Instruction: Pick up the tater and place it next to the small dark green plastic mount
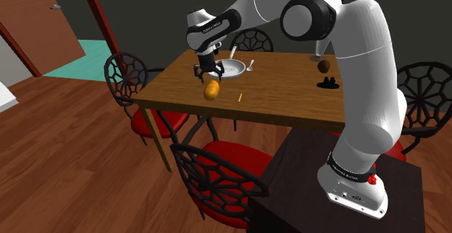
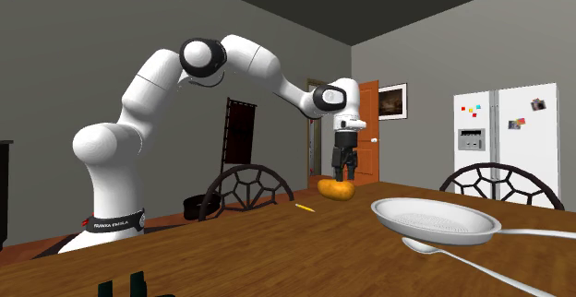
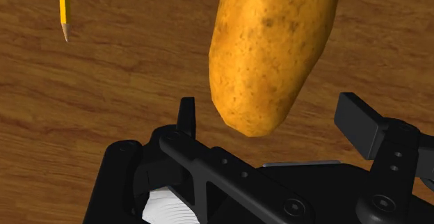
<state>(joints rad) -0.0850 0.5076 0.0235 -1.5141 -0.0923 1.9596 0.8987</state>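
Potato (image 1: 211,90), orange-brown with dark speckles, lies on its side on the wooden table (image 1: 290,103), near the edge at the shoulder view's left. In the wrist view the potato (image 3: 271,49) extends away from the hand, and its rounded near end sits between the two fingers.

Gripper (image 1: 210,72) hangs directly over the potato, pointing straight down. Fingers (image 3: 186,115) stand wide apart, one on each side of the potato's near end; a strip of table shows between each finger and the skin, so nothing is clasped. In the second exterior view the gripper (image 2: 343,168) reaches down to the top of the potato (image 2: 336,188); contact cannot be confirmed there.

Yellow pencil (image 1: 240,97) lies flat on the table near the potato, apart from it. Pale shallow frying pan stands just beyond the gripper, with a spoon (image 2: 434,247) beside it.

Dark mount (image 1: 328,84) sits on the same table toward the shoulder view's right, well apart from the potato. A small brown object (image 1: 323,66) of unclear kind is near the mount.

Black lattice-back chairs (image 1: 210,170) with red seats surround the table. The dark stand (image 1: 290,188) carries the arm's base. A white refrigerator (image 2: 506,143) and an orange door (image 2: 367,129) stand in the background of the second exterior view.
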